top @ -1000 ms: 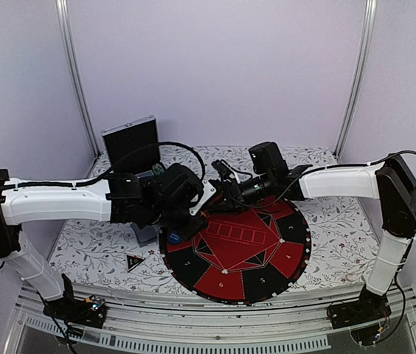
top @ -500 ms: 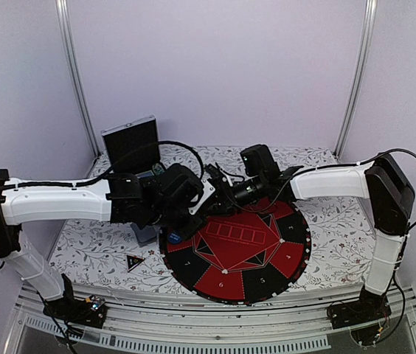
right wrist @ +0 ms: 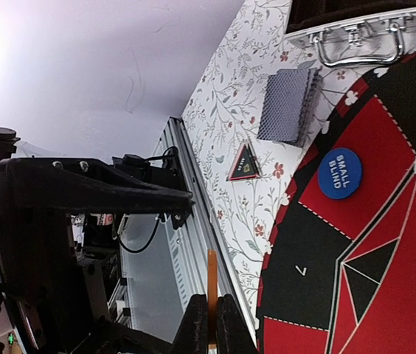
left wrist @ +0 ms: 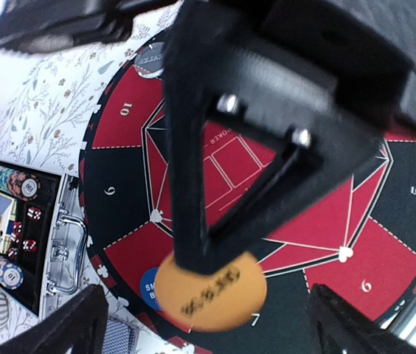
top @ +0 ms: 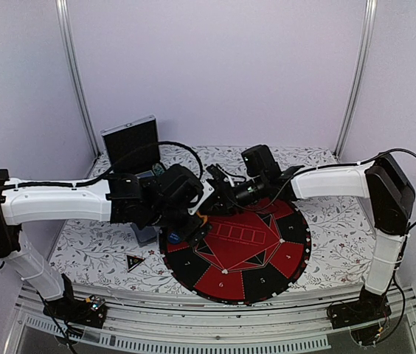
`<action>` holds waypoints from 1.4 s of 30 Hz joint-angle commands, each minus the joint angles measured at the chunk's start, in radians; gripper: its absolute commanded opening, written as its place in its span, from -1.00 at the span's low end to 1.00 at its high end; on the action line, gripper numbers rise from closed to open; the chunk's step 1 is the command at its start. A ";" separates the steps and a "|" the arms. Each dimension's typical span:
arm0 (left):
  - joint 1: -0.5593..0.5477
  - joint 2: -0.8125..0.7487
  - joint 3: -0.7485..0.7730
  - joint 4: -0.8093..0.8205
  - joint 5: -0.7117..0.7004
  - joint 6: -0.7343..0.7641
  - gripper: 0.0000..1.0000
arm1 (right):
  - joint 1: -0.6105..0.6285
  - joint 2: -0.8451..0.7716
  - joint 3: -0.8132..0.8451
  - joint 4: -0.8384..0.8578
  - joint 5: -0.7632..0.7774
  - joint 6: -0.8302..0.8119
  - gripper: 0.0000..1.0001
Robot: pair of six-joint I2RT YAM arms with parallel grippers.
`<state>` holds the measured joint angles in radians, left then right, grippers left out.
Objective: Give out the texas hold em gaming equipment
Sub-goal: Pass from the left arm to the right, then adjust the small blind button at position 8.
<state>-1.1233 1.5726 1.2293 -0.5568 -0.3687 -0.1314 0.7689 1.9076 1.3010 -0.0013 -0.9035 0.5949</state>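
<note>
The orange blind button [left wrist: 210,291] hangs well above the round red-and-black mat [top: 267,258]. My right gripper [right wrist: 209,324] is shut on it, and in the right wrist view the orange blind button [right wrist: 212,284] shows edge-on between the fingers. My left gripper [left wrist: 208,321] stands open around the button, its fingers [left wrist: 53,324] well apart and not touching it. The two grippers meet at the mat's left edge, with the orange button [top: 203,217] between them. A blue small-blind button [right wrist: 339,173] lies on the mat. A black triangular marker [right wrist: 244,164] and a stack of grey-blue cards [right wrist: 289,103] lie on the floral cloth.
The black case [left wrist: 16,221] lies open left of the mat, with striped chips [left wrist: 12,183] and red dice inside. Its lid [top: 130,140] stands up at the back left. A dark round button [left wrist: 151,59] sits at the mat's far rim. The triangular marker [top: 134,261] is front left.
My right gripper moved in from the right and shut on the orange button. My left gripper, which had held the button, opened wide and let go of it.
</note>
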 commanded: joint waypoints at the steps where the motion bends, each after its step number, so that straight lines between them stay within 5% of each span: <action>1: -0.006 -0.013 -0.016 0.014 -0.005 -0.014 0.96 | -0.071 -0.082 -0.062 -0.064 0.037 -0.053 -0.96; 9: 0.015 -0.055 -0.066 0.044 0.020 -0.030 0.96 | -0.276 -0.262 -0.336 -0.278 0.112 -0.169 -0.96; 17: 0.179 -0.093 -0.149 0.041 0.072 -0.111 0.96 | -0.415 -0.379 -0.580 -0.396 0.174 -0.225 -0.96; 42: 0.286 -0.205 -0.262 0.026 0.053 -0.118 0.96 | -0.446 -0.374 -0.603 -0.548 0.294 -0.239 -0.95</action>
<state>-0.8490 1.3865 0.9730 -0.5365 -0.3183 -0.2478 0.3302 1.5436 0.7071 -0.4831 -0.6777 0.3676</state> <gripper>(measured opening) 0.981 0.027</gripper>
